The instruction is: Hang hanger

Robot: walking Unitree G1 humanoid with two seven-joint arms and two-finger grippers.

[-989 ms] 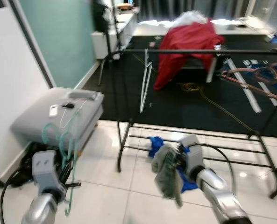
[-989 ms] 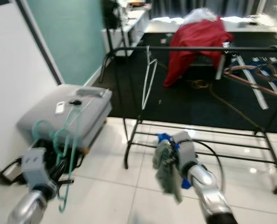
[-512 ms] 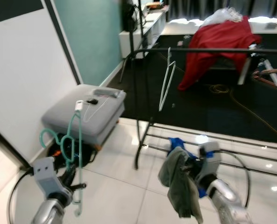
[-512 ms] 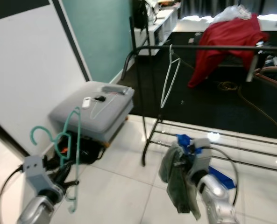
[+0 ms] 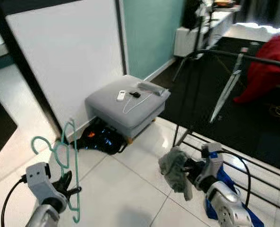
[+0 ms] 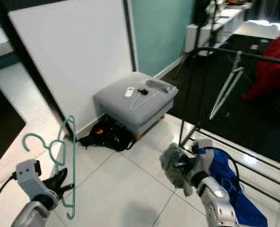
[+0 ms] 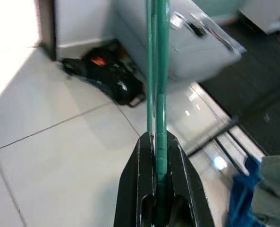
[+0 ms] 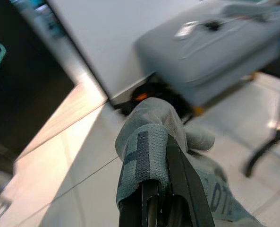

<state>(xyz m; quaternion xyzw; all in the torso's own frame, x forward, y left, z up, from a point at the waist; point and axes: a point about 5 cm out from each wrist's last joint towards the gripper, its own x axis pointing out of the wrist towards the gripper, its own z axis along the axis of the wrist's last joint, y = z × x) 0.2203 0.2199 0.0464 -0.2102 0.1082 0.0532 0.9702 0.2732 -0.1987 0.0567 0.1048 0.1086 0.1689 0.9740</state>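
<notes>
One teal hanger is held on its side in the left gripper (image 7: 157, 156), low at the robot's left. In the left wrist view the two black fingers are seen pressed tight on a green bar, with no gap to either side. Only one hook is visible, at the left, so a single hanger is judged to be in the grasp.

The right gripper (image 8: 161, 189) is closed on a grey-green cloth (image 5: 175, 168), which is draped over the fingers and hangs below them.

The black garment rack (image 6: 224, 51) stands to the right and ahead, well apart from the hanger. A white hanger (image 6: 223, 92) is already hung from its top rail. A grey ottoman (image 5: 128, 101) lies between the white wall panel (image 5: 64, 56) and the rack, with a black bag (image 5: 99, 139) on the tiled floor beside it.

The step in hand is judged to be carriage — the hanger is gripped but not yet brought to the rail. The robot is turning left, away from the rack; the hanging would later call for a turn back toward it, a lift of the left arm above the rail, and a lowering of the hook onto a bare stretch of it — clear of the white hanger.
</notes>
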